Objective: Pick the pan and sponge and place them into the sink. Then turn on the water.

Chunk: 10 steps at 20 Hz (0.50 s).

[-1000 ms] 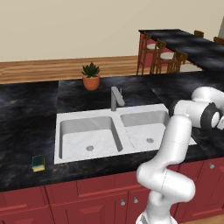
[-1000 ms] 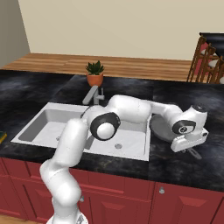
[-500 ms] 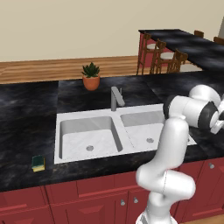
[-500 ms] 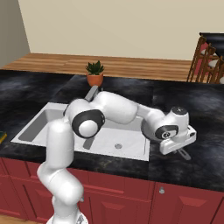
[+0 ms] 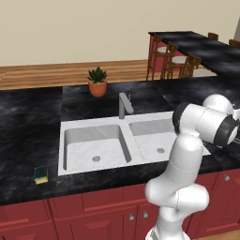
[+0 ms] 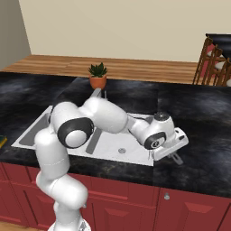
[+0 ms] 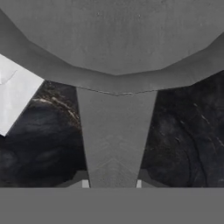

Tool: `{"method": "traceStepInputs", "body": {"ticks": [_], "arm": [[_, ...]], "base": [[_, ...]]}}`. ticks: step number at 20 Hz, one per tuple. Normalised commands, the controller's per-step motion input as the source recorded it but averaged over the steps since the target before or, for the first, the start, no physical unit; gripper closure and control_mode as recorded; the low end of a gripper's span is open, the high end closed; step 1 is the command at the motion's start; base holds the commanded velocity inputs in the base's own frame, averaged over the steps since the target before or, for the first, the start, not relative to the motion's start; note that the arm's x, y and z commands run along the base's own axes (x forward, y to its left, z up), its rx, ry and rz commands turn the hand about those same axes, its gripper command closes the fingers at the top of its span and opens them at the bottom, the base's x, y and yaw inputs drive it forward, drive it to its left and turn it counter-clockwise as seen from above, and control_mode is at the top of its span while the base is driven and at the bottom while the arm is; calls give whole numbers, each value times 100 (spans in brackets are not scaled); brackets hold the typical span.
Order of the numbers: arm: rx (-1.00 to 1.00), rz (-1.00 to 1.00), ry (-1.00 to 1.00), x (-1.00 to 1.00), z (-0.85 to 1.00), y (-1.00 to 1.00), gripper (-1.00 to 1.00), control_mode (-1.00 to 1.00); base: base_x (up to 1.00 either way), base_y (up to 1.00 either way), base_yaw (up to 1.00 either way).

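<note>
Tool: the tool [image 7: 112,181] is clenched on the handle [image 7: 114,131] of the pan [image 7: 116,39], gripping the narrow part so the wide body hangs clear ahead of it.
Pan: seen from the hand, its rim sits above the dark worktop [image 7: 183,131], next to a white corner of the sink [image 7: 15,98].
Sink: both basins [image 5: 93,147] look free to receive it.
Sponge: the sponge [image 5: 41,175] lies on the worktop left of the sink, near the front edge, not yet picked.
Faucet: the faucet [image 5: 123,105] stands upright behind the divider, for the last step.

arm bent low rightward, claw [image 6: 173,155] clamped shut, wrist tilted down.
</note>
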Motion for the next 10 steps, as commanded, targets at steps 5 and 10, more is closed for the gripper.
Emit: {"method": "traceStepInputs", "body": {"ticks": [5,10], "arm": [[-2,-1,5,10,0,41,100,-100],[-4,0,8,18,2,46,100,-100]], "base": [[0,0,0],[0,0,0]]}}
